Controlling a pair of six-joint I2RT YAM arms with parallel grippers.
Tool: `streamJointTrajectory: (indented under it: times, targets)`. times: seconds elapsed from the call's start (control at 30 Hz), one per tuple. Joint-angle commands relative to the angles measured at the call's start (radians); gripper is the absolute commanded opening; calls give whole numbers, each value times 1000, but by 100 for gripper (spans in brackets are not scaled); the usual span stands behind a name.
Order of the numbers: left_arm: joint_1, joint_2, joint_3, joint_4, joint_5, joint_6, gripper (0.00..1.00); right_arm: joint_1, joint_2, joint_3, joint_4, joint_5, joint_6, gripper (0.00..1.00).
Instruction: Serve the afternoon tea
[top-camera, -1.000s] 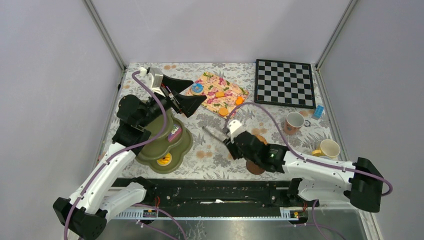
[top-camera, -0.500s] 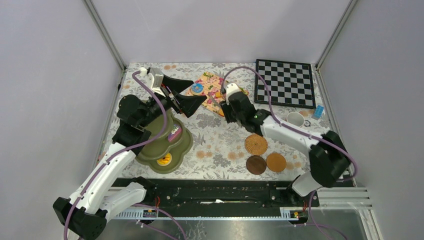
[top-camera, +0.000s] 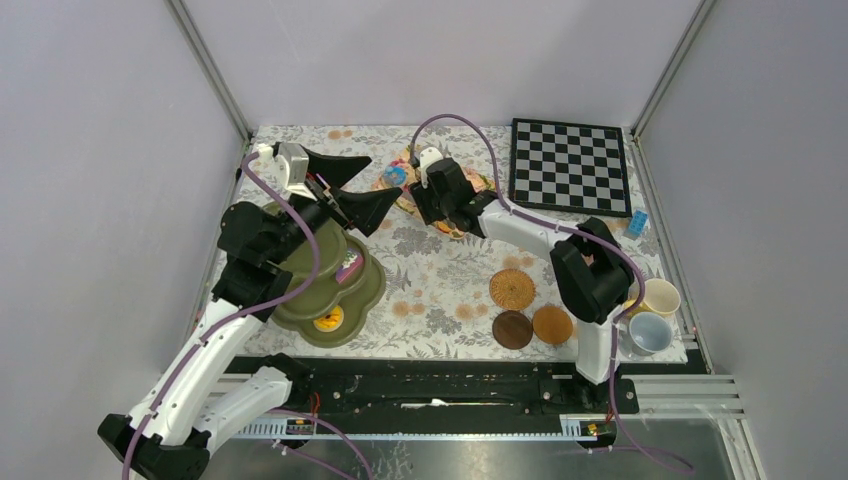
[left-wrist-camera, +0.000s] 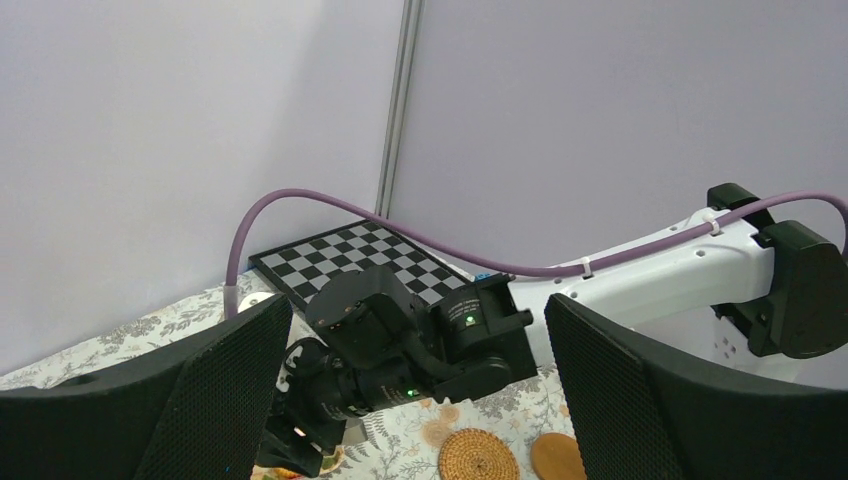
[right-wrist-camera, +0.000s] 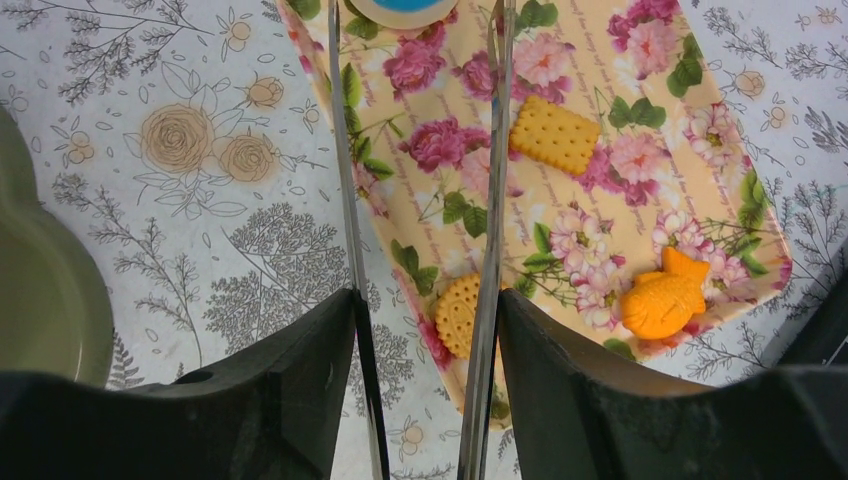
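Currently, I read the right gripper (right-wrist-camera: 425, 312) clamped on the metal tongs (right-wrist-camera: 347, 180), their blades spread above the toy biscuits (right-wrist-camera: 553, 135) on the floral tray (right-wrist-camera: 600, 205), while the left gripper (left-wrist-camera: 418, 312) stands released.

Thin metal tongs (right-wrist-camera: 349, 200) are gleaming, smooth, down the middle of the right wrist view. Under them the floral tray (right-wrist-camera: 600, 190) is looking smooth and faintly glossy, and the rectangular biscuit (right-wrist-camera: 554, 134) matt and dimpled. The tablecloth (right-wrist-camera: 200, 150) is looking like matt printed cloth. In the top view the olive stand (top-camera: 370, 285) is shining like smooth plastic, and one coaster (top-camera: 512, 289) is showing a rough weave. The left gripper (left-wrist-camera: 417, 305) is showing black, mesh-textured pads (left-wrist-camera: 215, 400).
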Motion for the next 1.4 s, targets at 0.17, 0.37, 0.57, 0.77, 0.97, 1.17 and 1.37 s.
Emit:
streamJointTrajectory:
  times: [0.17, 0.37, 0.57, 0.77, 0.97, 1.17, 1.37]
  targets:
    - [-3, -3, 2, 29, -14, 18, 99, 0, 90, 127, 33, -11, -20, 62]
    - [-3, 0, 4, 29, -8, 18, 99, 1, 154, 202, 13, 12, -9, 60]
    - [-4, 7, 7, 29, 0, 15, 99, 0, 203, 254, -27, 18, -10, 54]
    - [-3, 16, 8, 29, 10, 7, 99, 1, 164, 223, -25, 25, -3, 47]
    - [-5, 24, 8, 33, 17, 1, 99, 0, 24, 111, 3, 45, -9, 45]
    - [-5, 25, 7, 36, 19, -3, 99, 1, -208, -127, 117, 36, -3, 45]
    - [-5, 26, 5, 44, 23, -11, 99, 5, -459, -424, 150, -43, 108, 44]
